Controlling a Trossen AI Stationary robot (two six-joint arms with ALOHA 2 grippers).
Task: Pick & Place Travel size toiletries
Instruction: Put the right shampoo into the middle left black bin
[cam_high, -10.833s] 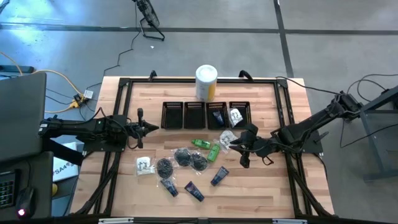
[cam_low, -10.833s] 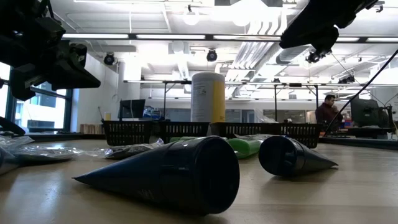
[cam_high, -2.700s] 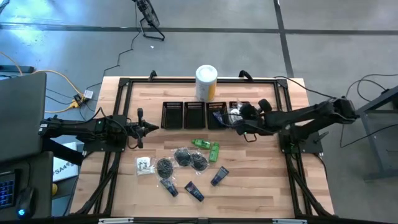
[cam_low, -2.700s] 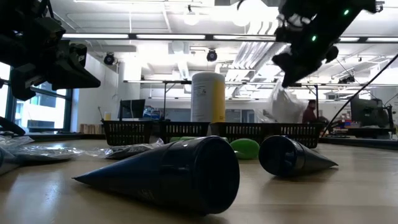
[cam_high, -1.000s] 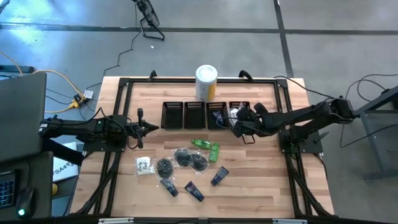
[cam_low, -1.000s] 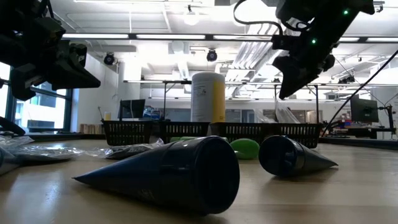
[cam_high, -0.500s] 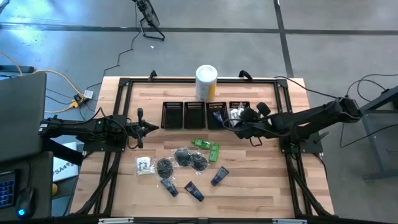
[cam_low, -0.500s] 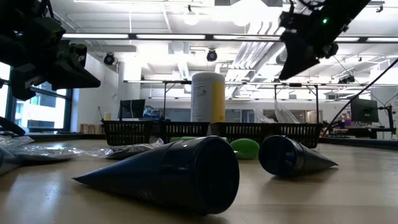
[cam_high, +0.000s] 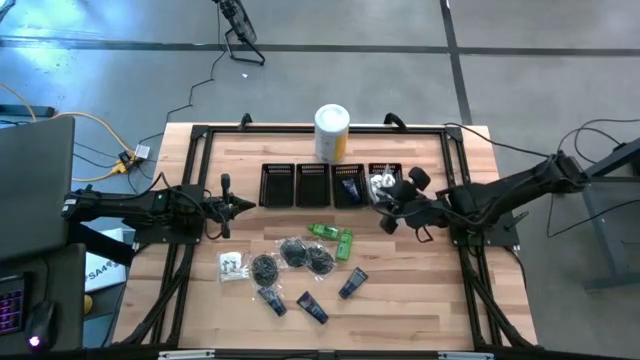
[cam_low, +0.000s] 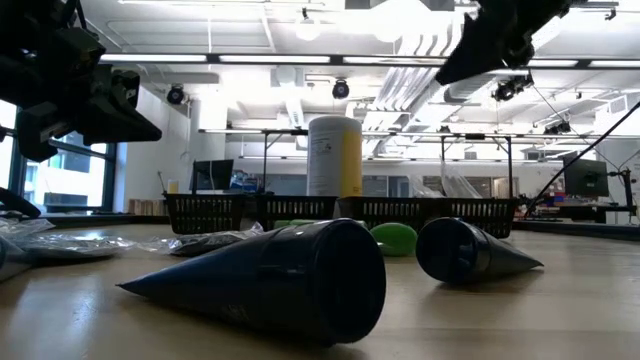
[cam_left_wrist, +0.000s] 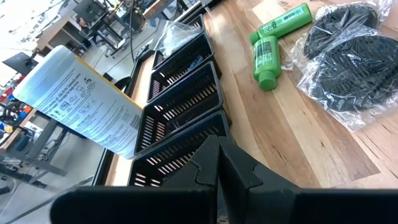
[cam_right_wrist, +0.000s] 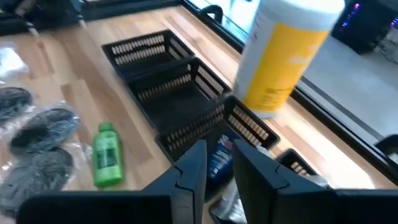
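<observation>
The right claw (cam_high: 388, 214) hangs over the wooden desk (cam_high: 420, 300), above the right end of the row of four black mesh bins (cam_high: 330, 184). Its two dark fingers (cam_right_wrist: 189, 168) stand a little apart and nothing is between them. The left claw (cam_high: 243, 206) waits at the left side of the desk, squeezed tight and empty. A clear plastic sachet (cam_high: 381, 183) lies in the bin farthest right, and a dark blue tube (cam_high: 350, 187) lies in the bin next to it. Two bright green bottles (cam_high: 335, 238) lie in front of the bins. Near them lie black round bagged bundles (cam_high: 300, 255), and more dark blue tubes (cam_high: 352, 283) lie closer to the front edge. A big white-and-yellow round canister (cam_high: 332, 132) stands behind the bins.
</observation>
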